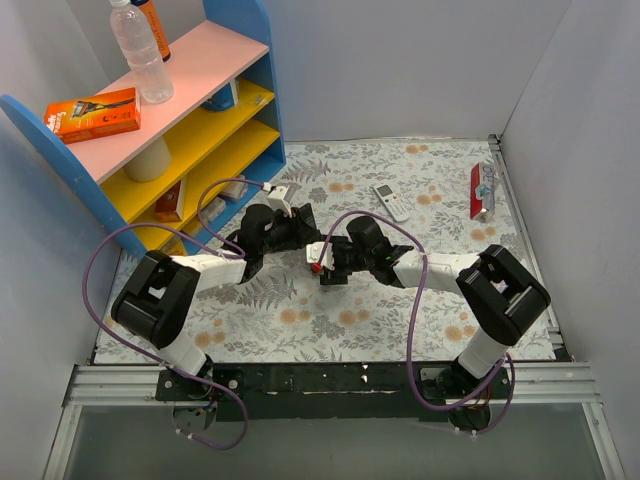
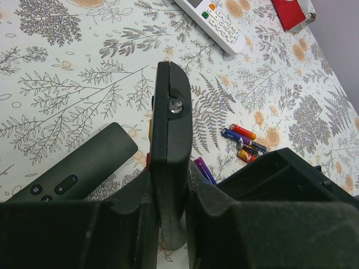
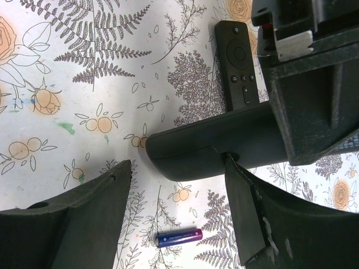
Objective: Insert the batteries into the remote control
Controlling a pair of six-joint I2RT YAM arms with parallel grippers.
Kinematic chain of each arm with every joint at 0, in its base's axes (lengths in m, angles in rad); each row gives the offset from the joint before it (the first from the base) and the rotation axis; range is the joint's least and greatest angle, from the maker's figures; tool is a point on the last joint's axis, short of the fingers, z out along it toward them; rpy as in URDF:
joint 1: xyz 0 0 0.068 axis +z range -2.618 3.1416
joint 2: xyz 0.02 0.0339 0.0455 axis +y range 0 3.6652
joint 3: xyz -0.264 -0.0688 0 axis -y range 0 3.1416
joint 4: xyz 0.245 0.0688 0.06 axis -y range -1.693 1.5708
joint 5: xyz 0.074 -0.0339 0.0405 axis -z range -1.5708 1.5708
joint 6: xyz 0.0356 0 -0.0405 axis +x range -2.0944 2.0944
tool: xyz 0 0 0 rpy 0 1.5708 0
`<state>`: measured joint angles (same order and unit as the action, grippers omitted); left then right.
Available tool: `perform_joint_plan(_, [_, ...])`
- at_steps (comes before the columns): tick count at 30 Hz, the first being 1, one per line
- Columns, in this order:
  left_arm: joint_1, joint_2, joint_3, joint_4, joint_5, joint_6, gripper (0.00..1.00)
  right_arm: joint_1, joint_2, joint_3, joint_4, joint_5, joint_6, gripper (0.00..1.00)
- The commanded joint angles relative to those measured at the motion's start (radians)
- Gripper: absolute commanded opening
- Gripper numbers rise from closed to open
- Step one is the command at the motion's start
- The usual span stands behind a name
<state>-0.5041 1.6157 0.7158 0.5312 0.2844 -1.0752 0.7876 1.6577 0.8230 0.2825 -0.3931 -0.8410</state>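
Observation:
My left gripper [image 2: 171, 179] is shut on the long black remote control [image 2: 171, 134] and holds it on edge above the table; a small metal contact shows at its far end. My right gripper [image 3: 176, 168] is open around the remote's free end [image 3: 213, 145], one fingertip [image 3: 233, 168] against it. A purple-blue battery [image 3: 178, 237] lies on the cloth below; it also shows in the left wrist view [image 2: 205, 170]. Several more batteries [image 2: 245, 140] lie in a small heap. In the top view both grippers [image 1: 300, 232] [image 1: 338, 262] meet mid-table and hide the remote.
A shorter black remote with grey buttons [image 2: 73, 168] [image 3: 238, 61] lies flat beside the held one. A small white remote [image 1: 391, 201] and a red box [image 1: 480, 188] lie at the back right. A blue and yellow shelf [image 1: 215, 130] stands at the back left.

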Motion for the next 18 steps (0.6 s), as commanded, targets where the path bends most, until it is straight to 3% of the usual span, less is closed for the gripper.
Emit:
perform_joint_plan(1, [-0.014, 0.018, 0.020, -0.023, 0.050, 0.004, 0.00, 0.013, -0.009, 0.036, -0.008, -0.069, 0.000, 0.74])
perform_joint_plan(18, [-0.016, 0.024, 0.031, -0.054, 0.027, 0.003, 0.00, 0.012, -0.070, -0.012, 0.069, -0.016, 0.014, 0.74])
